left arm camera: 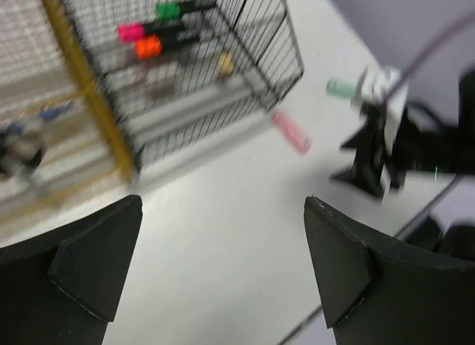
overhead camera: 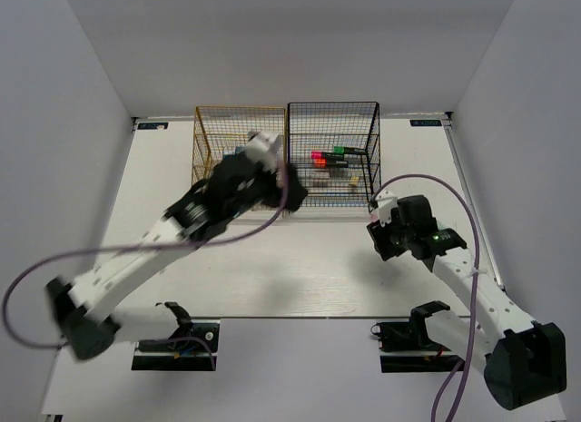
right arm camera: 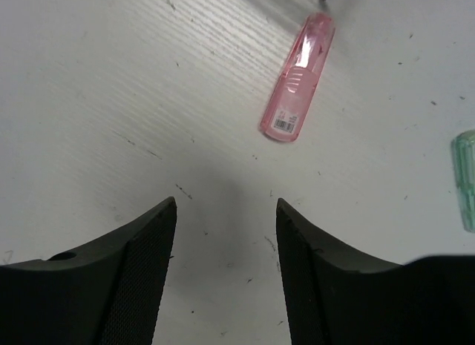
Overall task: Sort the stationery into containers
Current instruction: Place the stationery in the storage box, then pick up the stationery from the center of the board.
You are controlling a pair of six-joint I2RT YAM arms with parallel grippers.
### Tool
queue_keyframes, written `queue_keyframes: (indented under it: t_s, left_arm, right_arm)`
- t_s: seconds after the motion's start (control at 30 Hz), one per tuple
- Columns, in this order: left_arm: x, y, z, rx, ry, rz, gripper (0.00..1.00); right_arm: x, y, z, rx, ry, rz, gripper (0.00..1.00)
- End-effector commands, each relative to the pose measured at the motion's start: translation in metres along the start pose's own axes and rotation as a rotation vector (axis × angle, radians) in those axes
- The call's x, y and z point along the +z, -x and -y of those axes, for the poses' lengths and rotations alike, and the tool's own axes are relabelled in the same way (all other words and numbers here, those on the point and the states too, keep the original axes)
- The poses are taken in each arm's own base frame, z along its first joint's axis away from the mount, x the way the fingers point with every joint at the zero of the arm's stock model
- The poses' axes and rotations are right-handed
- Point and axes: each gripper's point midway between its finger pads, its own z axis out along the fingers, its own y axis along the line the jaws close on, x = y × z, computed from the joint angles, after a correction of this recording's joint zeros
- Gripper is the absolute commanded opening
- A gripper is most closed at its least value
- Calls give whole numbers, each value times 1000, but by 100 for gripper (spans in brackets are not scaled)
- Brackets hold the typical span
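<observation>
The golden-yellow rack [overhead camera: 238, 150] and the black rack [overhead camera: 333, 152] stand side by side at the back of the table. Highlighters with green [left arm camera: 168, 10], pink [left arm camera: 130, 32] and orange [left arm camera: 148, 46] ends lie inside the black rack [left arm camera: 223, 56]. My left gripper [left arm camera: 223, 205] is open and empty over bare table in front of the racks, at their junction [overhead camera: 294, 191]. My right gripper [right arm camera: 236, 204] is open and empty, just short of a clear pink piece [right arm camera: 298, 76] lying flat on the table. A pale green piece [right arm camera: 466, 178] lies to its right.
The pink piece [left arm camera: 291, 131] lies close to the black rack's front right corner, the green piece [left arm camera: 340, 87] further right. A blurred dark item [left arm camera: 18, 148] sits in the golden rack [left arm camera: 82, 70]. White walls close in both sides. A purple cable [overhead camera: 418, 179] loops above the right arm.
</observation>
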Motion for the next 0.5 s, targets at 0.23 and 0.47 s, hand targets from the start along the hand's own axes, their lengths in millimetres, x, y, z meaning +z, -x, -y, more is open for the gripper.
queue_keyframes:
  t_s: [0.23, 0.47]
  left_arm:
    - [-130, -116, -102, 117, 127, -39, 100]
    - [-141, -146, -120, 144, 162, -67, 100]
  right_arm:
    - [45, 0, 29, 19, -108, -12, 60]
    - [66, 8, 42, 63, -154, -31, 60]
